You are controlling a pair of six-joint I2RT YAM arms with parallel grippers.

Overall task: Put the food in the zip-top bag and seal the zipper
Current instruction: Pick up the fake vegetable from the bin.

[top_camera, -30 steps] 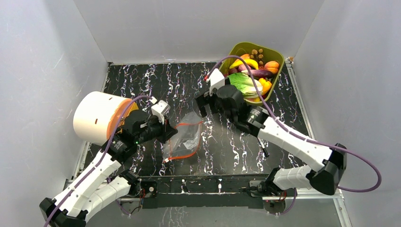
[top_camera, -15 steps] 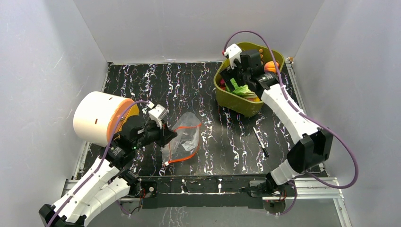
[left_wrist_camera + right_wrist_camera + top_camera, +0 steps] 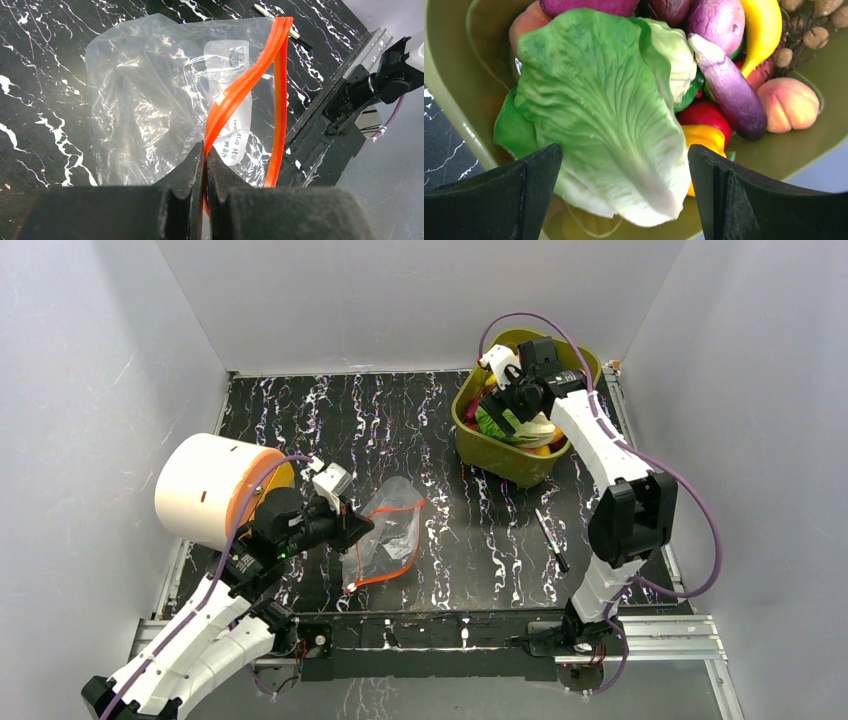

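Swung from mid-table, the right gripper (image 3: 624,165) now hangs inside the olive-green tub (image 3: 490,455), fingers spread wide with the green lettuce (image 3: 604,110) between them; the left gripper (image 3: 205,155) pinches the orange-red zipper (image 3: 245,85) of the clear zip-top bag (image 3: 140,100), which lies ahead of its fingers.

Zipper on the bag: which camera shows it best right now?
Left wrist: the zipper fills the frame, mouth parted, with the left end effector shut on one strip. Top external shows only a thin orange loop. Right wrist shows none of it, but lettuce among other vegetables and fruit.
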